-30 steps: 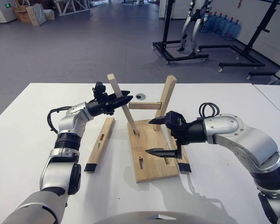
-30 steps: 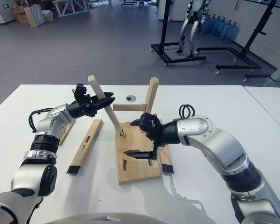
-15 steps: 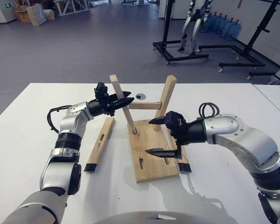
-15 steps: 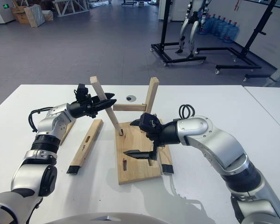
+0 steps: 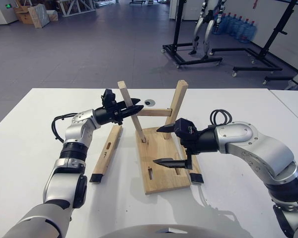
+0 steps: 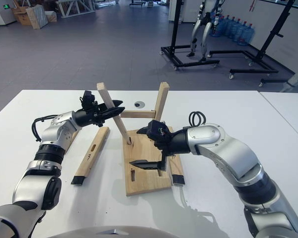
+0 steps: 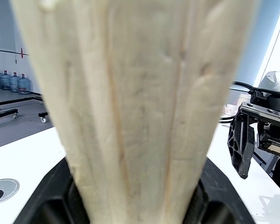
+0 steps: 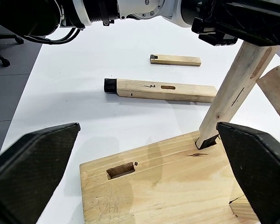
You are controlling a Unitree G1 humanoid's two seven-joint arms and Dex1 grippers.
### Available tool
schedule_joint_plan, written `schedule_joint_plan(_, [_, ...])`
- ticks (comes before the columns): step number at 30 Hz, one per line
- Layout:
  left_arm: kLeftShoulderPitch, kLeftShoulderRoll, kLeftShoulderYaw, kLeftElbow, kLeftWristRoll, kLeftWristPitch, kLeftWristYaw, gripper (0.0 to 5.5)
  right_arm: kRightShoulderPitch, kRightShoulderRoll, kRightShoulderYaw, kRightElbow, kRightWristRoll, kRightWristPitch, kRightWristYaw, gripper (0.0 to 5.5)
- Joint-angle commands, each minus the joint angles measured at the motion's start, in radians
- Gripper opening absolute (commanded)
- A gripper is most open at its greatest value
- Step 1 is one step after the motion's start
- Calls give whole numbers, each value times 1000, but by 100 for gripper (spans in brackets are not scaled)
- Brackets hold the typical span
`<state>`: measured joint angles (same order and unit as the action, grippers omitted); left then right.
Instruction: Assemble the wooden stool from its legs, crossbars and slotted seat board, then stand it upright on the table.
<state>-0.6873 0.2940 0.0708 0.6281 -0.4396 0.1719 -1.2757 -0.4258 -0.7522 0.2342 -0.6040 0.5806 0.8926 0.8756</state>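
The left pincer (image 5: 137,103) is clenched on a tilted leg (image 5: 136,124), gripping it high up. The leg's foot rests in the far-left slot of the seat board (image 5: 161,181), and its long axis leans with the top toward the left and far side. The right pincer (image 5: 165,145) hangs released, jaws wide apart, over the middle of the board. The tilted leg lies to its left and farther off, so the left arm is the nearer one and is already on it.

A crossbar (image 5: 154,112) runs level, left to right, from the upright leg (image 5: 179,96) toward the tilted one and meets it just beside the left pincer. I cannot tell whether it is seated there. The coming move looks to turn on swinging the leg's top rightward to close that joint.

By count:
- One seat board, lying flat on the counter (image 5: 30,148), with an empty slot (image 5: 150,173) near its front.
- Four legs: two standing in the board, a loose leg (image 5: 107,151) flat to its left, and a capped leg (image 5: 195,174) along its right edge.
- Two crossbars: the fitted one and, by its look, a short piece (image 8: 175,59) beyond the loose leg.
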Motion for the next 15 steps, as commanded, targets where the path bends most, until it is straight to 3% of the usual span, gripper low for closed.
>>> schedule_joint_plan(1, [-4,5,-14,12,23,-5,5,202,-9,-2,2,-4,-1,8,-4,540])
schedule_joint_plan(15, [42,26,-71,-12,60,-36,-24,202,-8,-3,1,-8,3,11,-5,540])
